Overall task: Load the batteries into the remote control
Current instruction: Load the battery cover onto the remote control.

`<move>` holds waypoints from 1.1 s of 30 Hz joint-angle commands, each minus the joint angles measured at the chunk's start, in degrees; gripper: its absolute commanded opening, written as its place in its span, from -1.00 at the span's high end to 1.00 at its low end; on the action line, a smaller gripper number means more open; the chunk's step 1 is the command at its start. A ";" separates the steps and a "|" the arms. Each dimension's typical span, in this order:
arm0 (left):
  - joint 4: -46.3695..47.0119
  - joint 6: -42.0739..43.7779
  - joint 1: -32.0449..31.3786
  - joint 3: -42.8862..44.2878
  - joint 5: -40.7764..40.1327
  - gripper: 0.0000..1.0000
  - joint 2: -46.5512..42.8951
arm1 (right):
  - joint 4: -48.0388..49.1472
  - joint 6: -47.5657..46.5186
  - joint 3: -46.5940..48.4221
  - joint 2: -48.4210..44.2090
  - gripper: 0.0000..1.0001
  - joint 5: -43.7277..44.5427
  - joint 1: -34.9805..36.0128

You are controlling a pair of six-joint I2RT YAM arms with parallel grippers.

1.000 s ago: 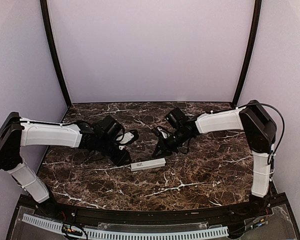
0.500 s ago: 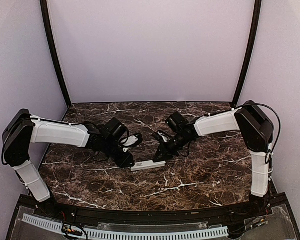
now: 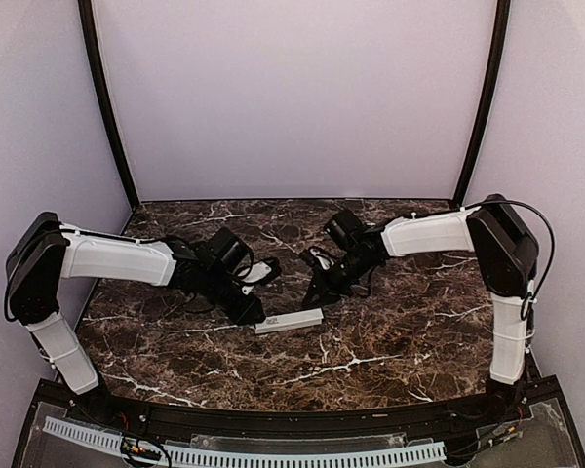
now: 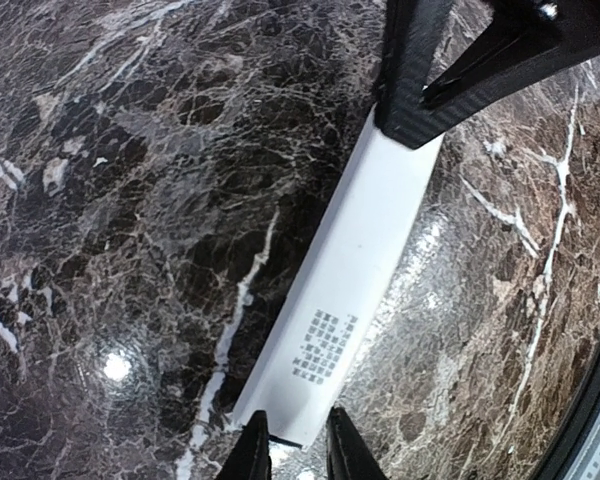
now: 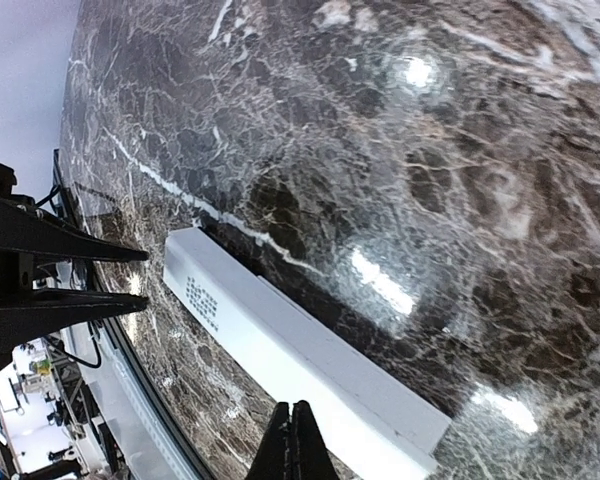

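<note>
The remote control [image 3: 289,321] is a slim white bar lying flat on the dark marble table, mid-front. In the left wrist view [image 4: 355,290] its upper face carries a small dark printed label, and it also shows in the right wrist view [image 5: 290,350]. No slot or metal contacts show. My left gripper [image 3: 255,315] sits low at the bar's left end, jaws slightly apart at that end's corner [image 4: 295,452]. My right gripper [image 3: 315,298] is shut, its tips [image 5: 292,440] just off the bar near its right end. The batteries are out of view.
The marble table [image 3: 390,341] is walled by pale panels at the back and sides. A black rail with a white slotted cable duct [image 3: 244,453] runs along the near edge. Both forearms reach inward low over the table's middle.
My left gripper has moved right and closer to the bar's left end. My right gripper dipped toward the bar's right end, then eased slightly back. The bar has hardly moved.
</note>
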 commanded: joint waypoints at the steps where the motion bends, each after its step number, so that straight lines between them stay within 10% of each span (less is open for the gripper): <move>1: -2.78 -1.73 0.12 0.75 -5.34 0.61 -1.32 | -3.15 2.56 -2.41 -6.19 1.00 7.15 -2.65; 14: -7.10 -8.94 0.37 -3.01 -9.56 0.69 -0.75 | -24.09 2.15 6.21 0.17 1.00 40.88 2.72; 33: -5.10 -9.91 0.34 -3.90 -4.99 0.72 2.27 | -29.93 2.50 10.73 5.95 1.00 46.06 7.93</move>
